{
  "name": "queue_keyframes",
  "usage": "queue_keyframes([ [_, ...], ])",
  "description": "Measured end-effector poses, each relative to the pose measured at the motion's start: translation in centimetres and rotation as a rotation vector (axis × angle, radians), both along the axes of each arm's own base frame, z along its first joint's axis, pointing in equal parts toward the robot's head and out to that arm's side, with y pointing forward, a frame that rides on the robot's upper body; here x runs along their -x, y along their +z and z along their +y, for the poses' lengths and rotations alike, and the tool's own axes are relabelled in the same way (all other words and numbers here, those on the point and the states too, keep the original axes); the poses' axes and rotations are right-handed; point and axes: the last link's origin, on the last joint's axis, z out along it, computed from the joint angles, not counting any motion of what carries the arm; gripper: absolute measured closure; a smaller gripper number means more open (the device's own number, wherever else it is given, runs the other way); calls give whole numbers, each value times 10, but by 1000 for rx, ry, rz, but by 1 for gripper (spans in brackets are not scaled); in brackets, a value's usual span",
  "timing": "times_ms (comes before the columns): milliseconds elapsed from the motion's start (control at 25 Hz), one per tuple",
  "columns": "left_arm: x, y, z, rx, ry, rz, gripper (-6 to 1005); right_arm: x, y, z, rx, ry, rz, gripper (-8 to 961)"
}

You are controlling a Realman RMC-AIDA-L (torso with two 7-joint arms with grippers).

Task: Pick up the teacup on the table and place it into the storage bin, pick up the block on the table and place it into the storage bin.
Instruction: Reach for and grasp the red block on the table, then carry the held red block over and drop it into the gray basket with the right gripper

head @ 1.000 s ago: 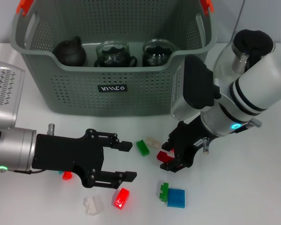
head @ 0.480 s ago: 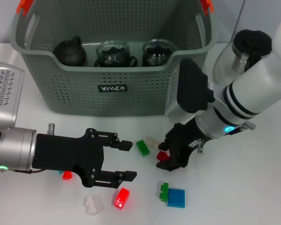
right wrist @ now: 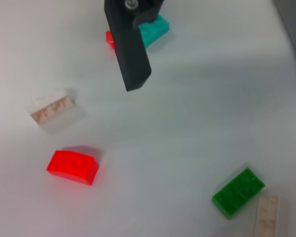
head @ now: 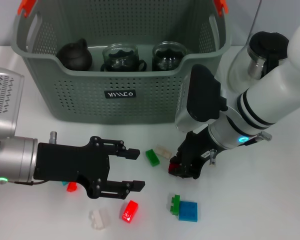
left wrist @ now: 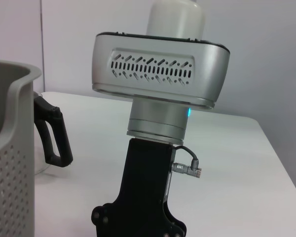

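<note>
The grey-green storage bin point(head: 120, 95) stands at the back. Inside it are a dark teapot point(head: 75, 55) and two glass teacups point(head: 120, 57) point(head: 169, 55); no teacup shows on the table. Loose blocks lie in front of the bin. My right gripper point(head: 178, 167) is down at a small red block point(head: 173, 165), which its black body partly hides. My left gripper point(head: 137, 170) hovers open and empty to the left, near a green block point(head: 151, 157) and above a bright red block point(head: 130, 210). The right wrist view shows that red block point(right wrist: 73, 167) and the green block point(right wrist: 238, 191).
A clear block point(head: 163, 151), a joined green and blue pair point(head: 185, 209), a white block point(head: 98, 218) and a small red and teal piece point(head: 70, 186) lie on the white table. A glass kettle point(head: 260, 55) stands right of the bin, behind my right arm.
My right gripper has shifted slightly left and closed in over the small red block. The left gripper has not moved.
</note>
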Motion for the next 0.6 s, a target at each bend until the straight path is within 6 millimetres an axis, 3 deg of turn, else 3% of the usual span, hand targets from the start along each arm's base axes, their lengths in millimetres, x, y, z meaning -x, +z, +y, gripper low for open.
queue_keyframes([
  [200,1,2,0,-6,7,-4,323,0,0,0,0,-2,-3,753],
  [600,6,6,-4,-7,26,-12,325,8,15,-4,27,-11,39,752],
])
